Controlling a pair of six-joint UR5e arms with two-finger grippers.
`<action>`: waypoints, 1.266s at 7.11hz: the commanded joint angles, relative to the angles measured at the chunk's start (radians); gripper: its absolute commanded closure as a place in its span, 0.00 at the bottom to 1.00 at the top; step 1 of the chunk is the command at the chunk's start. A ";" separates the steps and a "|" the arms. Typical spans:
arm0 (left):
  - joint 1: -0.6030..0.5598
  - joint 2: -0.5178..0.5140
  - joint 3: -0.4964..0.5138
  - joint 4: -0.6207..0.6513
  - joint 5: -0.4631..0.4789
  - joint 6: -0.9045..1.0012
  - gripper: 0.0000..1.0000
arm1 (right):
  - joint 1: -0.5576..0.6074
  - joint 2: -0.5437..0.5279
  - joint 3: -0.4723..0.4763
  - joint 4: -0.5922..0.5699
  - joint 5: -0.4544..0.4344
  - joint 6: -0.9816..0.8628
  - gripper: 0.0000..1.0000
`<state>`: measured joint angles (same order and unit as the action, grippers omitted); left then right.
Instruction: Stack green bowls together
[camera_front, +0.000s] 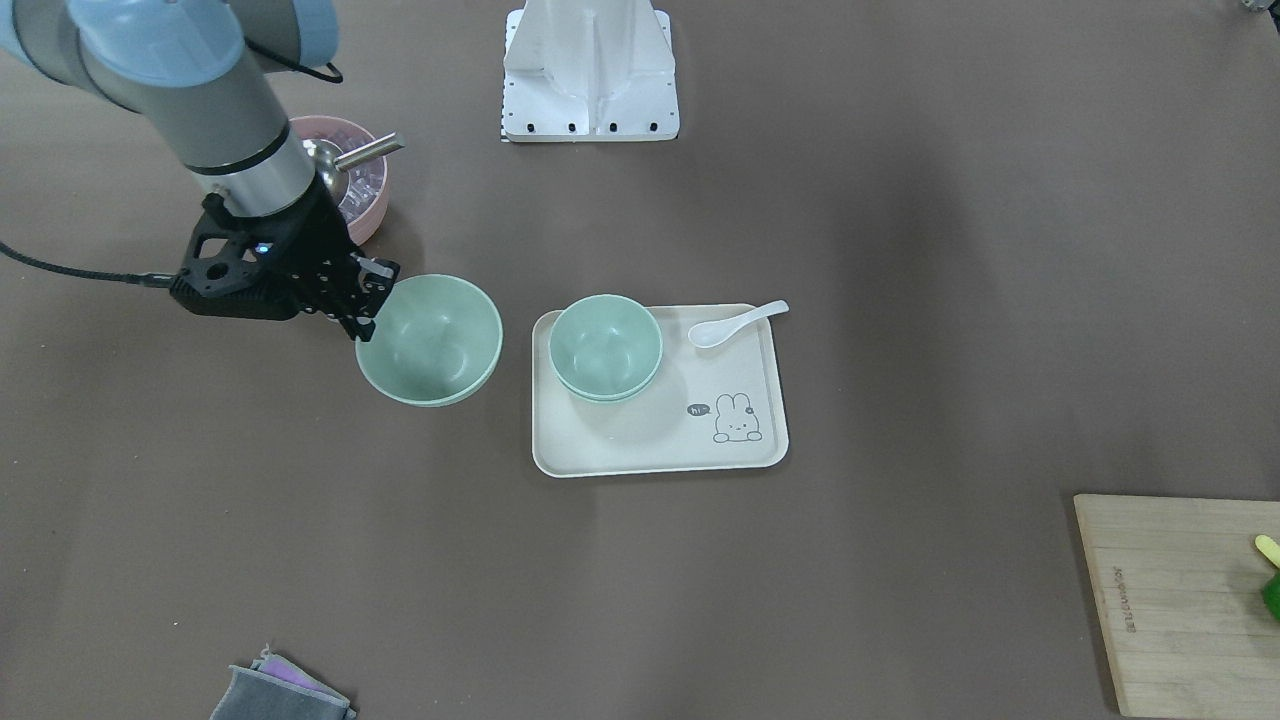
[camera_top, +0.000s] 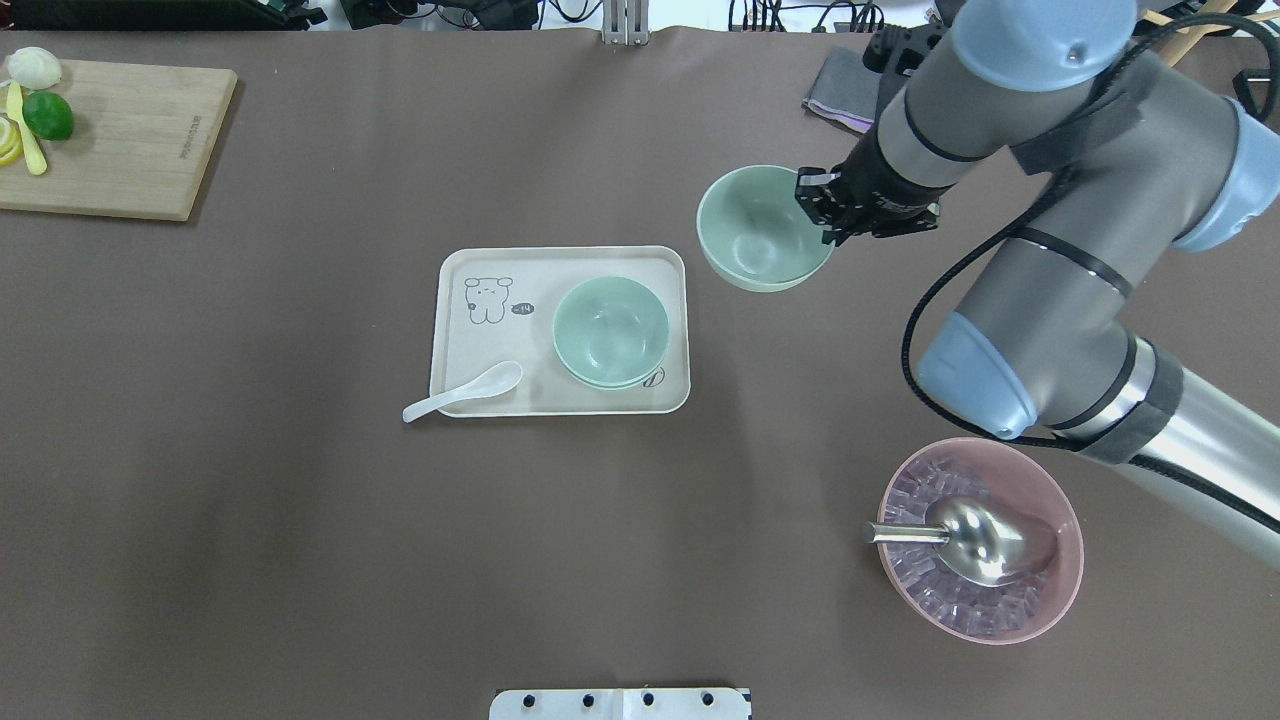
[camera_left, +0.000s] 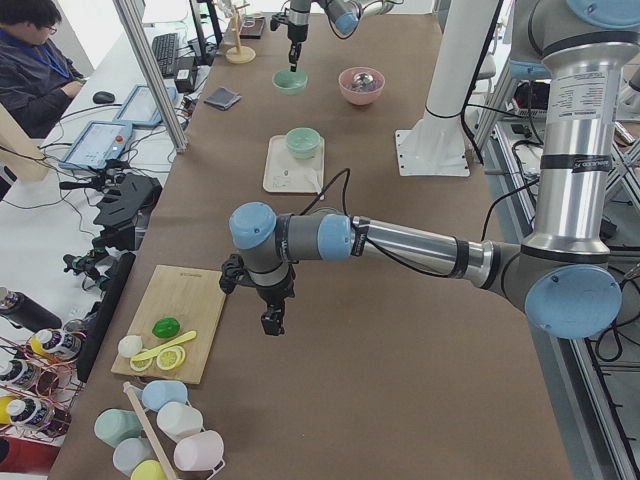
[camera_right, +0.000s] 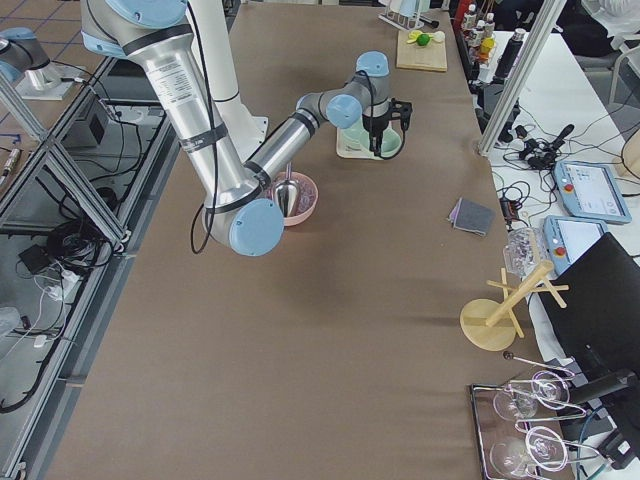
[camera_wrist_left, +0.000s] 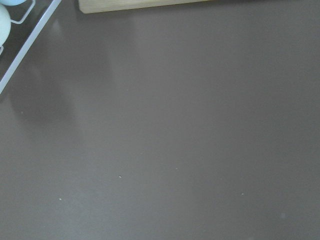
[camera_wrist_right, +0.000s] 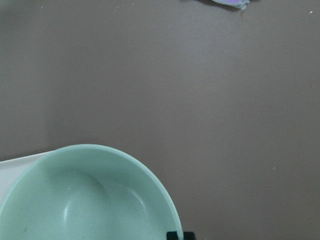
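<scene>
One pale green bowl (camera_front: 430, 340) hangs from my right gripper (camera_front: 365, 300), which is shut on its rim; the bowl looks lifted off the table, just beside the tray. It also shows in the overhead view (camera_top: 765, 228) with the right gripper (camera_top: 825, 215) on its right rim, and in the right wrist view (camera_wrist_right: 85, 195). Two more green bowls (camera_front: 605, 347) sit nested on the cream tray (camera_front: 660, 450), as the overhead view (camera_top: 610, 330) also shows. My left gripper (camera_left: 272, 322) hovers over bare table near the cutting board; I cannot tell whether it is open.
A pink bowl with a metal scoop (camera_top: 980, 540) stands behind the right arm. A white spoon (camera_top: 460, 392) lies on the tray's edge. A wooden cutting board (camera_top: 110, 135) with fruit is at the far left. A folded cloth (camera_top: 840, 90) lies at the far right.
</scene>
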<state>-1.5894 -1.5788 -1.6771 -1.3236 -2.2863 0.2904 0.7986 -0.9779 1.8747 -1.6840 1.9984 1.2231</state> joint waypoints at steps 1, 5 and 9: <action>-0.035 0.041 0.031 -0.005 0.021 0.062 0.01 | -0.111 0.121 -0.014 -0.074 -0.094 0.152 1.00; -0.035 0.066 0.040 -0.005 0.019 0.062 0.01 | -0.251 0.194 -0.109 -0.047 -0.225 0.270 1.00; -0.035 0.066 0.040 -0.005 0.019 0.061 0.01 | -0.275 0.179 -0.167 0.033 -0.268 0.270 1.00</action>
<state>-1.6245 -1.5126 -1.6368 -1.3284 -2.2672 0.3518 0.5270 -0.7920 1.7129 -1.6573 1.7350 1.4969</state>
